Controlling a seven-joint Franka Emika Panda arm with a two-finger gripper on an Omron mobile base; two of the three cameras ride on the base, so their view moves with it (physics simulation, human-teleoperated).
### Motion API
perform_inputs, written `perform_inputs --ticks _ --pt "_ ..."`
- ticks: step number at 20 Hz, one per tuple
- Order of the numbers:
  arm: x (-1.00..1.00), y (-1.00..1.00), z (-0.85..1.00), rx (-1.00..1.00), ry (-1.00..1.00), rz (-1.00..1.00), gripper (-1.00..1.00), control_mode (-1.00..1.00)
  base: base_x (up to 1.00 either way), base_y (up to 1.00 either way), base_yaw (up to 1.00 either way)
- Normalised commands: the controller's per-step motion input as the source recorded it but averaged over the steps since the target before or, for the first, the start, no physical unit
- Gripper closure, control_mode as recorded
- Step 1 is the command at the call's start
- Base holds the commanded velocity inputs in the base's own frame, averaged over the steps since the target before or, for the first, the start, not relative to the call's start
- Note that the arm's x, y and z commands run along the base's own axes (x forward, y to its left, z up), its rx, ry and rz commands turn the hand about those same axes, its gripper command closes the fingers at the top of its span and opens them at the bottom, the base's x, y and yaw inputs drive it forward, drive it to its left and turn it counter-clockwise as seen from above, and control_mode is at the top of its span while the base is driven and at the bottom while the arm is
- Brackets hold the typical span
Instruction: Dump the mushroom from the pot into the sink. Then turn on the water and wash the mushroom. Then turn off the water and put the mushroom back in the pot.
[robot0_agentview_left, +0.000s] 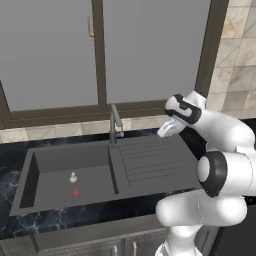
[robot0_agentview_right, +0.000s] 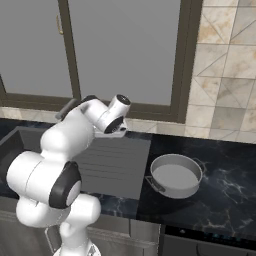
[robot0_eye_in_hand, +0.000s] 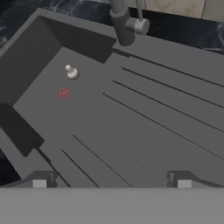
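Note:
The tiny pale mushroom (robot0_agentview_left: 73, 176) (robot0_eye_in_hand: 72, 73) lies on the floor of the dark grey sink (robot0_agentview_left: 35, 172) (robot0_eye_in_hand: 39, 48), just behind the red drain mark (robot0_agentview_left: 75, 193) (robot0_eye_in_hand: 64, 92). My gripper (robot0_eye_in_hand: 111, 180) hangs open and empty over the ribbed drainboard (robot0_agentview_left: 152, 162) (robot0_eye_in_hand: 166, 113), to the right of the basin and well away from the mushroom. The hand (robot0_agentview_left: 170, 128) (robot0_agentview_right: 112, 131) points down toward the sink. On the counter right of the drainboard stands the grey pot (robot0_agentview_right: 172, 189) with nothing in it, its dark handle toward the front left. No water runs from the faucet (robot0_agentview_left: 115, 122) (robot0_eye_in_hand: 124, 22).
A dark marble counter (robot0_agentview_right: 225, 170) surrounds the sink. Behind it are a large window (robot0_agentview_left: 100, 50) and a tiled wall (robot0_agentview_right: 225, 75). My own elbow and shoulder fill the near right of the left base view.

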Motion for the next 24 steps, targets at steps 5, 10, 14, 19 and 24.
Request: perform_inputs --ticks 5,10,14,19,24 --pt "0.48 0.42 0.0 0.08 -0.04 -0.04 -1.0 -1.0 0.0 0.0 0.0" --pt "0.4 0.4 0.0 0.04 -0.07 -0.05 -1.0 -1.0 0.0 0.0 0.0" --pt "0.35 0.36 -0.03 0.01 -0.07 -0.06 -1.0 -1.0 0.0 0.0 0.0" --pt "0.34 0.25 -0.16 0.02 -0.06 -0.07 -1.0 -1.0 0.0 0.0 0.0" --pt "0.39 0.17 -0.17 0.04 -0.03 -0.07 -1.0 -1.0 0.0 0.0 0.0"
